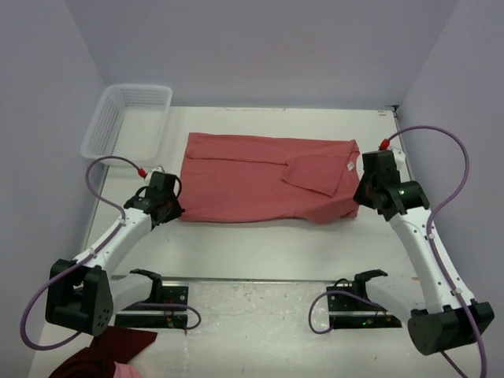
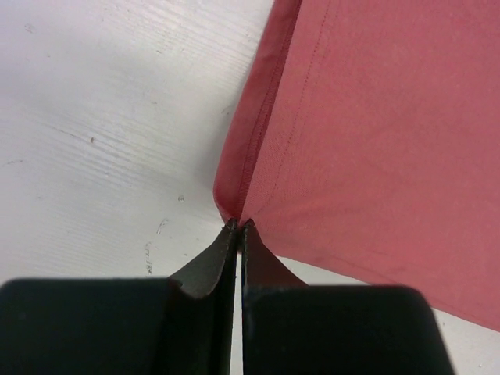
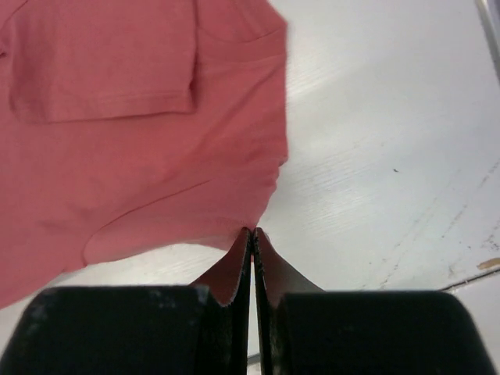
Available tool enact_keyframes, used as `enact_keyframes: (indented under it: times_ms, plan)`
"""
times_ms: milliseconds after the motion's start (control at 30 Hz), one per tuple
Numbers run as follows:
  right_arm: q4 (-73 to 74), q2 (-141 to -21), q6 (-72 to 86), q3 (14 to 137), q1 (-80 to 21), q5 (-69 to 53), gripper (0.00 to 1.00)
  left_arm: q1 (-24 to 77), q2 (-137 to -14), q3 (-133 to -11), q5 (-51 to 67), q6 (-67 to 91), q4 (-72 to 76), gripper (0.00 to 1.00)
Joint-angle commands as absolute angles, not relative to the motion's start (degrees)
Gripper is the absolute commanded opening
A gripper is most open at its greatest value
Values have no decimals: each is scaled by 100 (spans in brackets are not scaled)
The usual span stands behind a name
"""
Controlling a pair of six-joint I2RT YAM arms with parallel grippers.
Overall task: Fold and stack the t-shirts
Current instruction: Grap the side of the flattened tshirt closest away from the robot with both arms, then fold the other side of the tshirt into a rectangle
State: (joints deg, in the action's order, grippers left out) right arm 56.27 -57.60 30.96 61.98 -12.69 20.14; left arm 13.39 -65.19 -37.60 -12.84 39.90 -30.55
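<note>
Top external: see one t-shirt [image 1: 252,177] spread flat at mid-bench [image 1: 260,248], salmon-red, long side running left to right, with a sleeve folded over its right part and a small white label [image 1: 347,166] near the right edge. Pinched at the near-left corner by the left end effector [image 2: 237,226], closed tight on the hemmed fold, as in the left wrist view. Pinched at the near-right edge by the right end effector [image 3: 254,232], likewise closed on cloth, with a little fabric bunched at the tips. Past the far-left corner, apart from it, note a white mesh basket [image 1: 130,118]. At the near-left edge, by the left arm's base, spot a dark maroon cloth [image 1: 110,354] with a pink patch.
</note>
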Motion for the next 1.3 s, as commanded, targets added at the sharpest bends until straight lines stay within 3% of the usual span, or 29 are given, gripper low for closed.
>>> enact_keyframes:
  times_ms: [0,367,1267]
  plan:
    - [5730,-5967,3059,6503,-846,2452,0,1257,-6503,-3981,-1485,4043,-3085,0]
    - [5265,-7038,2681,7065,-36,1996,0,1222,-7478,-5000,-1757,3806,-2918,0]
    - [5273,-9685,2145,9377,-26,1318,0,1204,-9958,-7989,-2030,3138,-3103,0]
